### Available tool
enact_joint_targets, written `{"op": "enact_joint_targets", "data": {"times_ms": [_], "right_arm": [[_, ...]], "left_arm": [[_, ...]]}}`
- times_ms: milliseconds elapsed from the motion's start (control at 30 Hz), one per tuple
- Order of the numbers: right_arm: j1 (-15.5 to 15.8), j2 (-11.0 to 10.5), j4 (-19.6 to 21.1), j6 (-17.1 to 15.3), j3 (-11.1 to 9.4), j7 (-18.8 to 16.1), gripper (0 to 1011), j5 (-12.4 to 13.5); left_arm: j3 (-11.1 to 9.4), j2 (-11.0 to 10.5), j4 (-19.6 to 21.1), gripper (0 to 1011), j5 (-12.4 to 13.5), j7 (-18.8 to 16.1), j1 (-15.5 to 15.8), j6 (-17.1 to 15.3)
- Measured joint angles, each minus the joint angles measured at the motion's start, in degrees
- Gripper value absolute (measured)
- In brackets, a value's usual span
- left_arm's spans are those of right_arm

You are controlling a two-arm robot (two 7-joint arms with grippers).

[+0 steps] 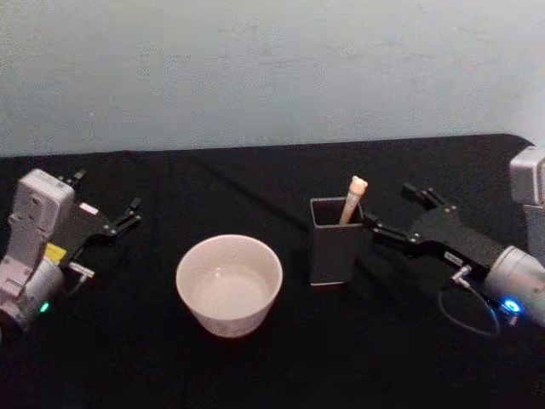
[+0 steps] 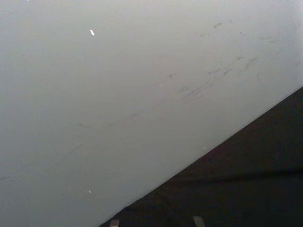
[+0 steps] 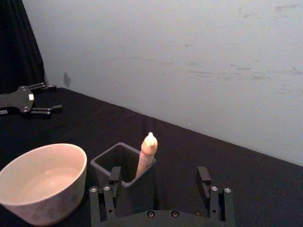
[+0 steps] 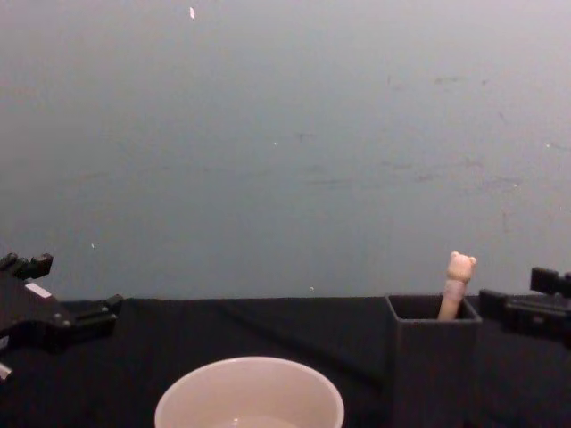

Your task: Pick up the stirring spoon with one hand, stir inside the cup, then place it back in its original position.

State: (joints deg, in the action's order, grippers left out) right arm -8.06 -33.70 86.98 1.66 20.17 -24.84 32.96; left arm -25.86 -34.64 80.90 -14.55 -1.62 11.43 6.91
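Close by cup (image 1: 230,322): holder (image 1: 332,256) w/ spoon (image 1: 352,200)

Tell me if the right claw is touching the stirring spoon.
Apart. Right wrist view: the stirring spoon stands clear between the fingers of the open right claw.

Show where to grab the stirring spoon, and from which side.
Grip the stirring spoon on its beige handle just under the bear head: the part that stands above the rim of the dark holder, leaning at its right rear corner. Come in level from the right, where the open right gripper faces it, then likely lift straight up. The left gripper sits parked far left.
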Motion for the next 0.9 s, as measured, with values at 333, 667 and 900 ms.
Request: {"op": "enact_joint_targets", "data": {"times_ms": [333, 667, 900], "right_arm": [[-2.8, 3.1, -2.6, -0.9, 0.8, -0.7, 1002, -1.8], [-5.0, 5.8, -4.5, -1.8, 0.8, -1.4, 1000, -3.3], [-6.2, 7.3, -5.4, -2.8, 0.9, -1.0, 1002, -4.5]], "left_arm": [[0.0, 0.0, 0.0, 1001, 0.0, 0.0, 0.0, 0.0], [0.0, 0.0, 0.0, 1001, 0.0, 0.0, 0.0, 0.0], [0.0, 0.0, 0.0, 1001, 0.0, 0.0, 0.0, 0.0]]}}
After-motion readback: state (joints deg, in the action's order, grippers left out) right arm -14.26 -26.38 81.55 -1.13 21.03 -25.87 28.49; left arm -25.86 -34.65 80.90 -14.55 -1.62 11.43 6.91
